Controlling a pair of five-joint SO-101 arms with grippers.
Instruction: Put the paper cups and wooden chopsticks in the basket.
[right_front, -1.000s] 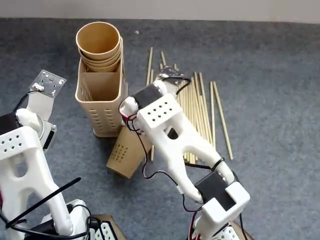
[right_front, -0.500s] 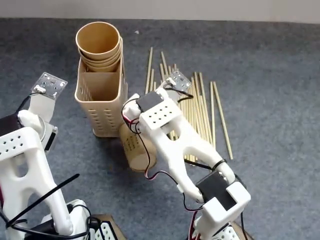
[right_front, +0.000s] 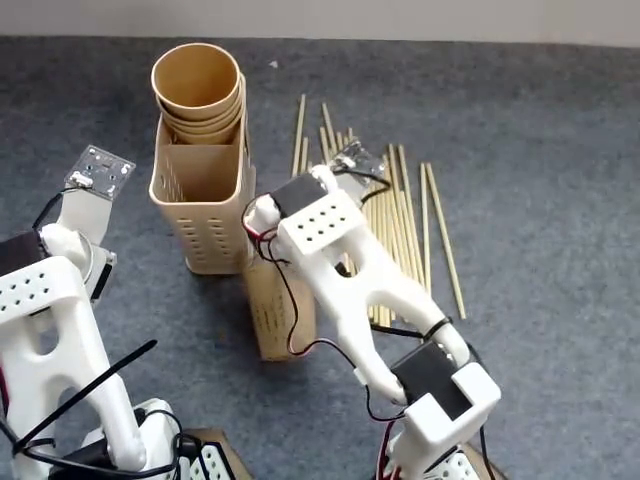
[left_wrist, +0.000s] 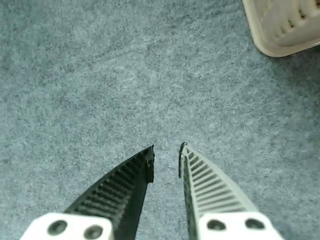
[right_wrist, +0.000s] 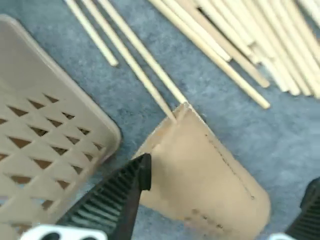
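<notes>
- Now the right gripper (right_wrist: 227, 180) hangs over a fallen cup (right_front: 280, 320), jaws spread wide either side of it — likely lined up to grasp.
- The cup lies on its side just beside the basket (right_front: 205, 235), long axis running toward the arms' bases, narrower end seemingly nearer them.
- Loose chopsticks (right_front: 405, 220) lie beyond, roughly parallel.
- Meanwhile the left gripper (left_wrist: 166, 160) hovers over carpet (left_wrist: 100, 75), jaws slightly apart.

Gripper pose, both arms.
Left gripper (left_wrist: 166, 155) points down, fingers narrowly parted; right gripper (right_wrist: 227, 175) points down, fingers spread wide.
</notes>
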